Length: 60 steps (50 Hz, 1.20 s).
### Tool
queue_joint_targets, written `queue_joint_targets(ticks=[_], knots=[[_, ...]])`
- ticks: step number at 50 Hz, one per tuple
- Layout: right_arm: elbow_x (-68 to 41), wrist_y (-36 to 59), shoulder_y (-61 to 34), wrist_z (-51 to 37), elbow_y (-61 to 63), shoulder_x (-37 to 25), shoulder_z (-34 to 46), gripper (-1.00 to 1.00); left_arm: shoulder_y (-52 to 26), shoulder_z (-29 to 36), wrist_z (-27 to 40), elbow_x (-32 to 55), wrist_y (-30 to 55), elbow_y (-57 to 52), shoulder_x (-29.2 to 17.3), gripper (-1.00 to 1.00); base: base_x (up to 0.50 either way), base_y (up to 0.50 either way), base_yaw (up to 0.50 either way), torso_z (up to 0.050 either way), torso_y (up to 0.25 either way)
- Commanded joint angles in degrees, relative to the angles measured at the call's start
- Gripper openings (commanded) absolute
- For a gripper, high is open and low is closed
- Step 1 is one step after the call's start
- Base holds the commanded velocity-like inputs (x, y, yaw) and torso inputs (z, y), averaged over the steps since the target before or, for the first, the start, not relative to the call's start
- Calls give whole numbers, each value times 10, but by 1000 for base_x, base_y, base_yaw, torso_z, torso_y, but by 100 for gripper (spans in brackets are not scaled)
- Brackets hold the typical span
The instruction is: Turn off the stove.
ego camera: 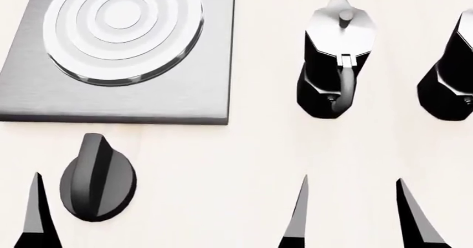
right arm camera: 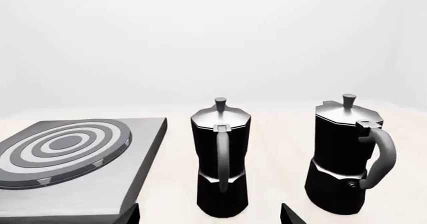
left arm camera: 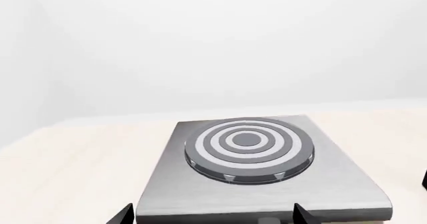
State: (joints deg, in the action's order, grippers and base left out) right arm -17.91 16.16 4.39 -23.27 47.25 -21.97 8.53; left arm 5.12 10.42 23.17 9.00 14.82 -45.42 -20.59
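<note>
The stove (ego camera: 122,54) lies flat on the pale table (ego camera: 244,154) ahead of my left arm, its brushed-grey slab running out of the head view at the top and left, its near edge square to me. The round burner (ego camera: 122,29) of raised rings fills most of the slab and carries nothing. The black ridged knob (ego camera: 97,177) sits apart from the slab, just in front of its near edge, with a strip of bare table between them. My left pincer (left arm camera: 212,216) hangs low before the slab's near edge; in the head view I see only one left finger (ego camera: 35,215), just left of the knob and not touching it, while the left wrist view shows two fingertips spread apart with nothing between them. My right pincer (ego camera: 358,215) is likewise apart and holding nothing, its fingers pointing toward the nearer moka pot (ego camera: 333,60), which stands upright to the right of the stove with open table between them. The second moka pot (ego camera: 451,76) stands further right, cut by the edge of the head view, handle off to the right. Both pots have their lids down, so I cannot tell what is inside. I can read no brand, label or writing on anything. A plain white wall (right arm camera: 213,39) closes off the far side of the table.
</note>
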Motion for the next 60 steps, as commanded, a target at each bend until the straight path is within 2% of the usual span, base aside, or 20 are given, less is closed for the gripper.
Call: queue_joint_targets(ticks=[1, 11, 35, 49, 60], knots=[[-3, -1, 0, -1, -1, -3, 1, 100, 0, 0, 3, 3, -3, -2, -1, 100, 0, 0, 0, 0, -43], [-4, -1, -1, -3, -2, -5, 4, 100, 4, 0, 5, 12, -5, -26, -3, 100, 0, 0, 0, 0, -2], [-7, -5, -1, -4, -7, -8, 9, 100, -82, 73, -5, 55, 106, -132, 1, 100, 0, 0, 0, 0, 0], [-8, -6, -3, -5, -12, -9, 12, 100, -106, 122, -14, 47, 93, -57, 13, 100, 0, 0, 0, 0, 0], [-12, -3, -4, -7, -10, -12, 12, 100, -114, 131, -20, 36, 64, -5, 18, 100, 0, 0, 0, 0, 0]])
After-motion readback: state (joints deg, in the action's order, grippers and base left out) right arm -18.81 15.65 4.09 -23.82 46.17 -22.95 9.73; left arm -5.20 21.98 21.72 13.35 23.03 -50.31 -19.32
